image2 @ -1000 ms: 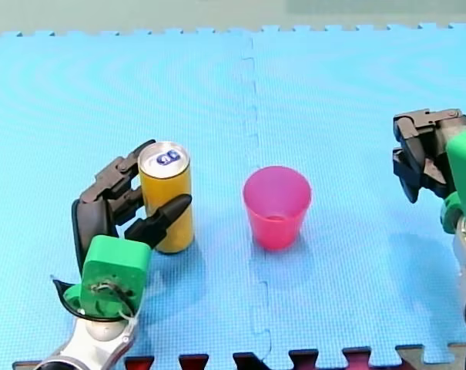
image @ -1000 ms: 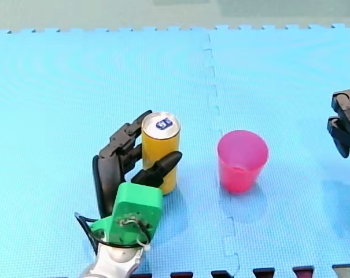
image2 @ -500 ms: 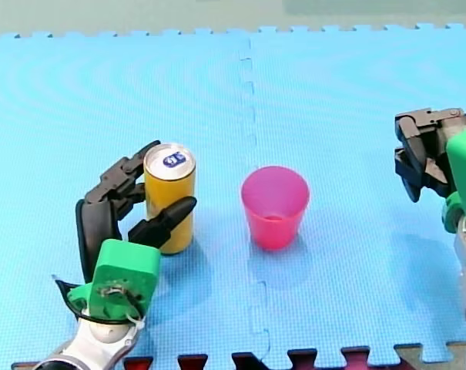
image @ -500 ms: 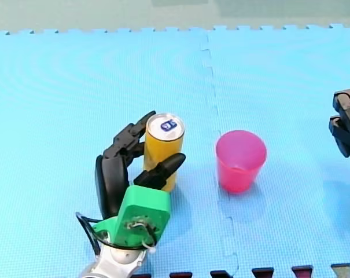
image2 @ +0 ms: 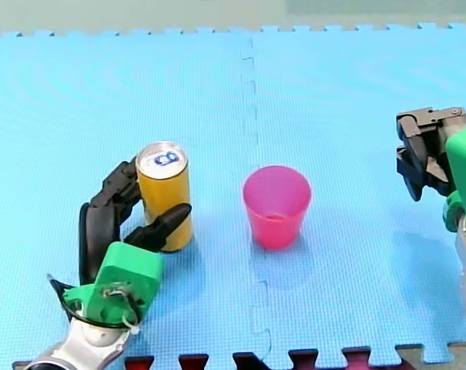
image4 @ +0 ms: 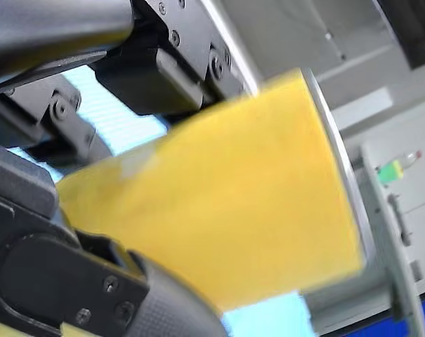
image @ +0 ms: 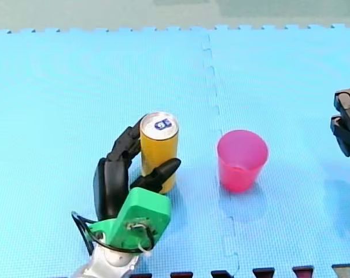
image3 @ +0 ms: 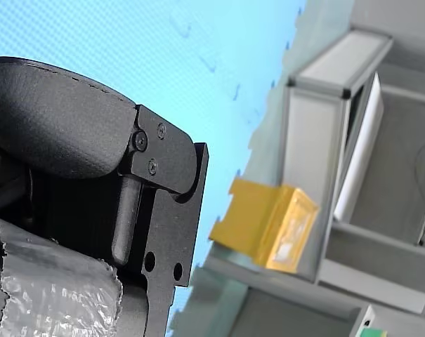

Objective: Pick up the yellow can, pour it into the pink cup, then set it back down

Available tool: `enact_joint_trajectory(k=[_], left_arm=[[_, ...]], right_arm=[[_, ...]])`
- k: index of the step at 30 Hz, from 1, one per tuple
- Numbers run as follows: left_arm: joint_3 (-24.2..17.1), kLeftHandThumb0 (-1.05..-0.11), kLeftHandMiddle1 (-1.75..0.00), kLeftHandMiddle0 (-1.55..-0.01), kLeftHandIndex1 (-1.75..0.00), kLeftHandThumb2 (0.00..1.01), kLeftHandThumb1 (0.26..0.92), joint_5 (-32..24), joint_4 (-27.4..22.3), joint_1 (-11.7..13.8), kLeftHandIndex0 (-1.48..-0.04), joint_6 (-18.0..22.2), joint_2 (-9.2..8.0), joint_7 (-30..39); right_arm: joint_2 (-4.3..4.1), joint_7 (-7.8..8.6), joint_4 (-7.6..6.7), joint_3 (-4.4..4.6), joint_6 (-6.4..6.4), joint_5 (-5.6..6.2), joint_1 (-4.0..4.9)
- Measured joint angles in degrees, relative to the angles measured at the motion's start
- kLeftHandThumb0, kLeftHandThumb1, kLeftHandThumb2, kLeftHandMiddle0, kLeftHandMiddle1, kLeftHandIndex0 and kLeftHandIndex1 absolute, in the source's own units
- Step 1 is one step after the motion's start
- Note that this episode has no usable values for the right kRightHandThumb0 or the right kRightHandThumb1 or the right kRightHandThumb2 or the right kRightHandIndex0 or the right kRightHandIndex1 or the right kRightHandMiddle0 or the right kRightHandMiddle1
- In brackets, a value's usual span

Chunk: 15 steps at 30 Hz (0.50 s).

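Observation:
The yellow can [image: 159, 153] stands upright on the blue foam mat, left of centre, its silver top facing up. My left hand [image: 153, 152] is shut on it: black fingers [image: 127, 146] wrap its left side and the thumb [image: 163, 171] presses its front. The second wrist view has the can [image4: 219, 210] held between black fingers [image4: 93, 281]. A pink cup [image: 242, 160] stands upright about a can's width to the right of the can, with nothing in it that I can see. My right hand [image2: 421, 154] hovers at the mat's right edge, away from the cup, and holds nothing.
The blue foam mat [image: 267, 81] has a jigsaw seam [image: 212, 87] running front to back between can and cup. Its far edge [image: 163, 29] meets grey floor. In the first wrist view a grey shelf unit [image3: 324, 175] with a yellow box [image3: 268, 225] stands beyond the mat.
My left hand's fingers have opened slightly around the yellow can, which stayed about where it was. The cup and the right hand stayed where they were.

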State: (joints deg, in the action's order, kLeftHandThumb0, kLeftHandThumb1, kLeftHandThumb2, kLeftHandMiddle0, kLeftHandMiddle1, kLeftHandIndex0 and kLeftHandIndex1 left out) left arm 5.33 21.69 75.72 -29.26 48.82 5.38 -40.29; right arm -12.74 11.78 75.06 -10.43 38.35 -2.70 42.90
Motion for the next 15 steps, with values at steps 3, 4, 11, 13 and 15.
enact_joint_trajectory(k=[3,4,11,13,15], left_arm=[[-0.10,-1.043,0.00,-0.41,0.00,0.03,0.901,-0.29,0.01,0.02,-0.37,-0.49,-0.09,0.77],[-0.11,-1.046,0.00,-0.41,0.00,0.03,0.907,-0.33,0.00,0.02,-0.37,-0.61,-0.09,0.96],[-0.03,-1.048,0.00,-0.40,0.00,0.03,0.921,-0.40,-0.01,0.17,-0.34,-0.99,-0.14,1.86],[-0.07,-1.048,0.00,-0.39,0.00,0.03,0.921,-0.55,-0.01,0.20,-0.33,-0.99,-0.13,2.21],[-0.12,-1.048,0.00,-0.39,0.00,0.03,0.921,-0.67,-0.01,0.21,-0.32,-0.99,-0.12,2.53]], right_arm=[[-0.06,0.03,0.02,0.03,-0.02,-0.04,0.11],[-0.08,0.09,0.02,0.03,-0.01,-0.04,0.14],[-0.14,0.34,0.22,-0.10,-0.01,-0.02,0.22],[-0.19,0.34,0.30,-0.16,0.00,-0.02,0.24],[-0.22,0.35,0.40,-0.25,0.00,-0.01,0.27]])
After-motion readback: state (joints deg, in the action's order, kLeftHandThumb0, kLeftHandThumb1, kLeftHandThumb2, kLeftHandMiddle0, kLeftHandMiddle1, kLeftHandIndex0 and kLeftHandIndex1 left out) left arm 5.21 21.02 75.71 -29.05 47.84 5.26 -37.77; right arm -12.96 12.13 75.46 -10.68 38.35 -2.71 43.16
